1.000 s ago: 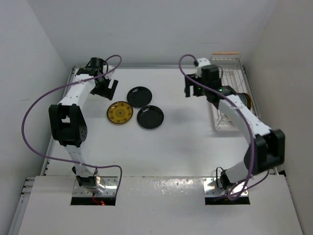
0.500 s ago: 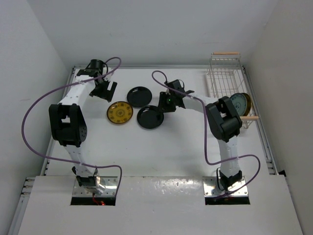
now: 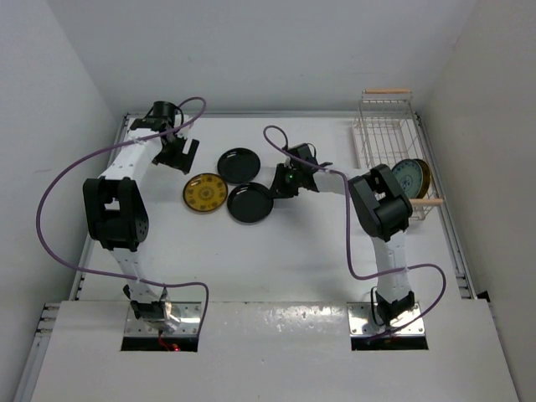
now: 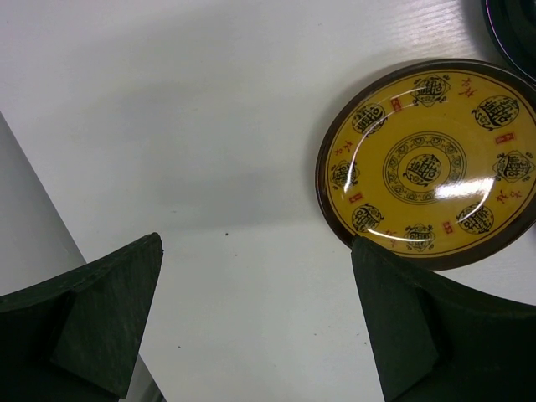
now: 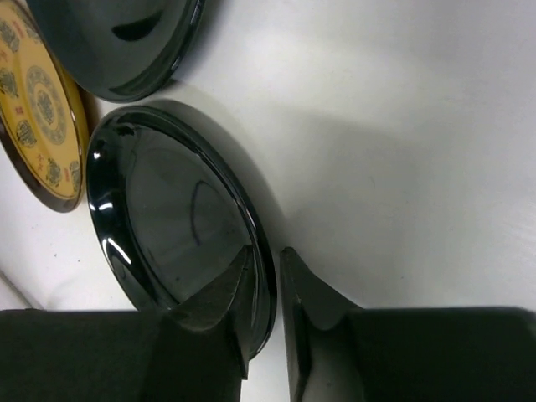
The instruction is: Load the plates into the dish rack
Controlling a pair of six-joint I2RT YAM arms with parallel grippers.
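Observation:
Two glossy black plates lie mid-table. My right gripper (image 3: 275, 186) (image 5: 266, 264) is shut on the right rim of the nearer black plate (image 3: 249, 203) (image 5: 167, 218), one finger inside the rim and one outside. The other black plate (image 3: 239, 164) (image 5: 117, 42) lies just behind it. A yellow patterned plate (image 3: 205, 193) (image 4: 429, 163) (image 5: 38, 109) lies flat to their left. My left gripper (image 3: 180, 155) (image 4: 255, 318) hovers open over bare table left of the yellow plate. The white wire dish rack (image 3: 389, 134) stands at the far right, with a pale blue-green plate (image 3: 409, 177) and a yellow plate (image 3: 424, 174) upright in its near end.
The rack has wooden handles at its far end (image 3: 387, 91) and near end (image 3: 429, 202). White walls close in the table on the left, back and right. Purple cables loop over both arms.
My right arm swung from the rack over to the nearer black plate, and its jaws closed around the rim. That plate slid slightly left. The left arm stayed put.

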